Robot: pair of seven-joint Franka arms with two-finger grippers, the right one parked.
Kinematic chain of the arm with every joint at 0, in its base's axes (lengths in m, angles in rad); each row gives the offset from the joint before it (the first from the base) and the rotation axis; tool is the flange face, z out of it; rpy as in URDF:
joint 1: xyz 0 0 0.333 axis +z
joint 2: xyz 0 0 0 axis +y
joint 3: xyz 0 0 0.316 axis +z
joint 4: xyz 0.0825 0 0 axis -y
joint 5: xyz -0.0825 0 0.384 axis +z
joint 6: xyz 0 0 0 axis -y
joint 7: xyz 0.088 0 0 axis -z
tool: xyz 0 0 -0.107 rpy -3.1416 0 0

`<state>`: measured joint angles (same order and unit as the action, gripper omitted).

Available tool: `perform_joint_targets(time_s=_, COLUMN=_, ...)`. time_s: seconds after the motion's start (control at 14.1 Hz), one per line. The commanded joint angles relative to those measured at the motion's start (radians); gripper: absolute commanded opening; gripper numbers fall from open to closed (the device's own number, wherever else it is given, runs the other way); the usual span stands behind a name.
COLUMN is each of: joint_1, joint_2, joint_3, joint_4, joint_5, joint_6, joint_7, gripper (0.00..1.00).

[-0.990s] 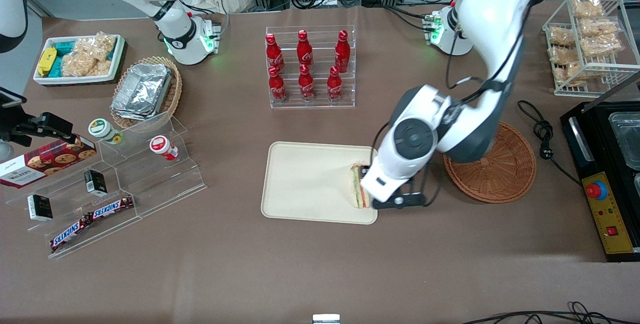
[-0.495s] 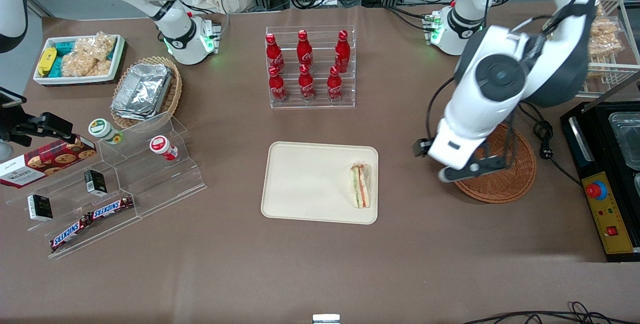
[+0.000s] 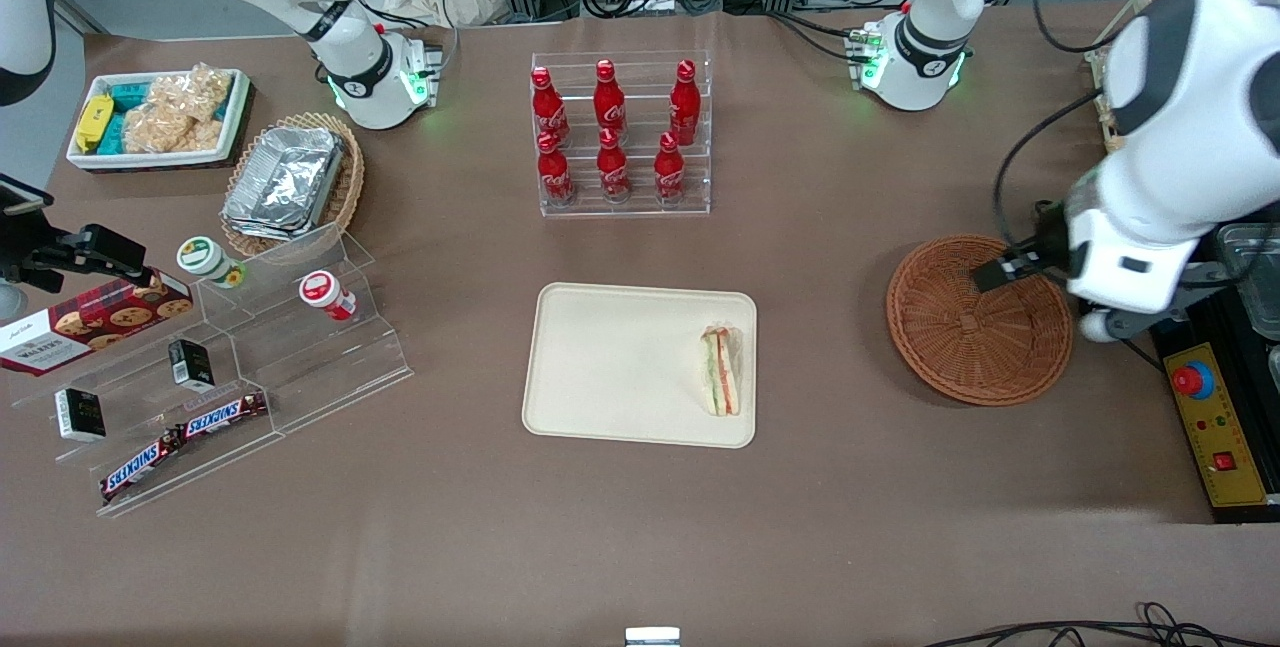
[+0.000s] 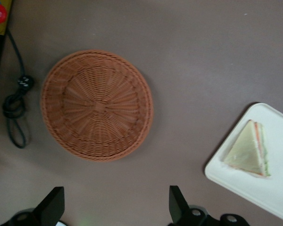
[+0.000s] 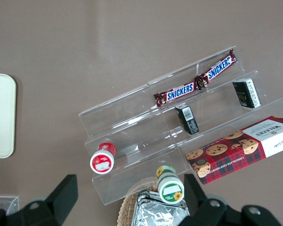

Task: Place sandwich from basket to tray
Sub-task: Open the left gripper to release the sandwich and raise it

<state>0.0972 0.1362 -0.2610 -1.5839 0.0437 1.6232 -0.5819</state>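
Front view is showing the sandwich [image 3: 722, 370] lying on the tray [image 3: 610, 367], at the tray's end nearest the basket [image 3: 978, 319], close to the rim. The basket is sitting on the brown worktop [image 3: 640, 527] beside the tray, apart from it, with nothing inside. The pincer [image 3: 1005, 269] is hovering above the basket's edge toward the working arm's end of the worktop; in the left wrist view its fingers [image 4: 52, 206] are standing wide apart and gripping nothing. A black cable [image 3: 1085, 267] is curling on the worktop just beside the basket, next to a control box with a red button [image 3: 1193, 380]. Farther from the camera than the tray, a clear rack of red cola bottles [image 3: 612, 132] is standing. Nothing is lying between tray and basket.
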Motion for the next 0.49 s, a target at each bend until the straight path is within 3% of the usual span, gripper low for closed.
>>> perform_joint_targets(time_s=0.0, joint_1=0.065, joint_2=-0.026, joint_3=-0.009, joint_4=-0.001, joint_5=-0.007, joint_6=-0.039, joint_7=0.167, gripper=0.99)
perform_joint_targets(time_s=0.21, joint_1=0.117, joint_2=-0.044, joint_3=-0.009, joint_4=-0.011, joint_5=-0.002, joint_6=-0.04, joint_7=0.376, gripper=0.99)
perform_joint_targets(time_s=0.42, joint_1=0.116, joint_2=-0.03, joint_3=-0.011, joint_4=0.004, joint_5=0.007, joint_6=-0.048, joint_7=0.41, gripper=0.99)
